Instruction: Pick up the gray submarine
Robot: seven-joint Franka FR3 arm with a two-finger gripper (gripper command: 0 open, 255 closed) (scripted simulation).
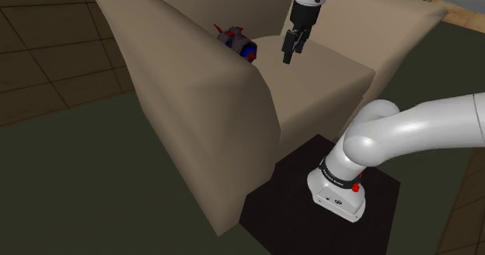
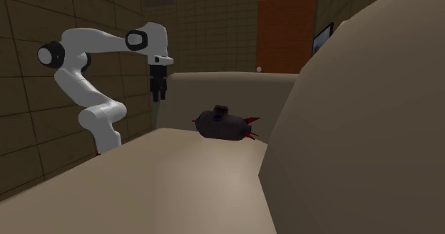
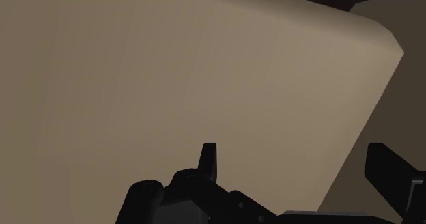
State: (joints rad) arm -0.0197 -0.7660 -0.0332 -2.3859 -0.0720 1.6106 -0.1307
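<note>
Upper middle of the shoulder view, black fingers spread, empty, over beige sofa seat, dark submarine near, to their left.

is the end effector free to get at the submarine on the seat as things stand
Probably yes. The end effector hangs open above the beige seat, apart from the dark submarine, with nothing between them. The submarine lies close to the tall armrest, which may crowd one finger.

Arm reaching up, elbow bent; hand pointing down, fingers apart, empty.
</note>
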